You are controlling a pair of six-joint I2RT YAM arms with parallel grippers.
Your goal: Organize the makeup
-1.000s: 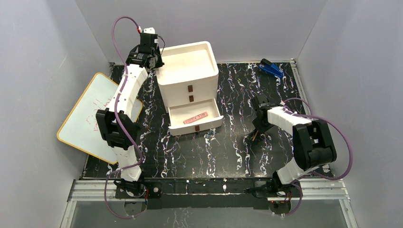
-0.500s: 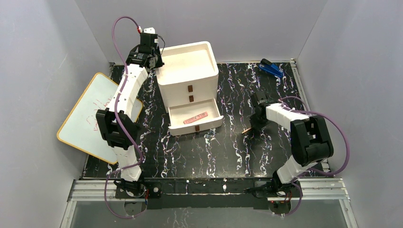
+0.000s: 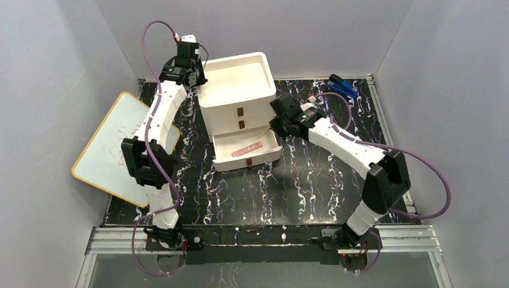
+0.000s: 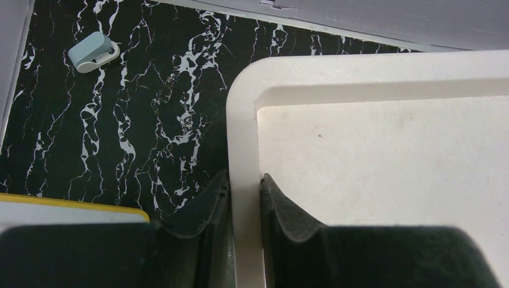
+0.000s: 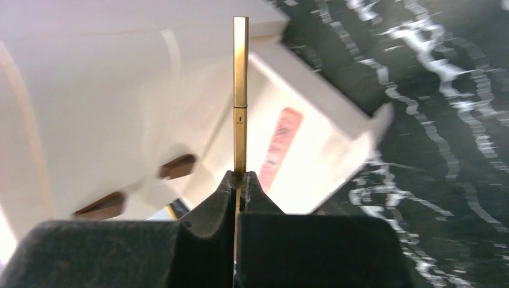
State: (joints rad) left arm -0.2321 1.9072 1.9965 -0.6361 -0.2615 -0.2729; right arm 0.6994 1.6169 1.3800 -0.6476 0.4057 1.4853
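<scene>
Hanging over the black, white-veined table [image 3: 300, 186], the right gripper [image 5: 240, 177] pinches a thin, square-edged gold stick [image 5: 240, 90] by one end, above the back right corner of the open bottom drawer [image 3: 247, 161], a shallow white tray where a flat pink bar [image 3: 247, 149] lies slantwise. Behind it stands the boxy white unit [image 3: 264, 78] with rounded corners and small brown pulls. At its far left corner the left gripper [image 4: 243, 180] clamps the smooth top rim, one finger inside, one outside. A blue stapler [image 3: 342, 87] lies far right
</scene>
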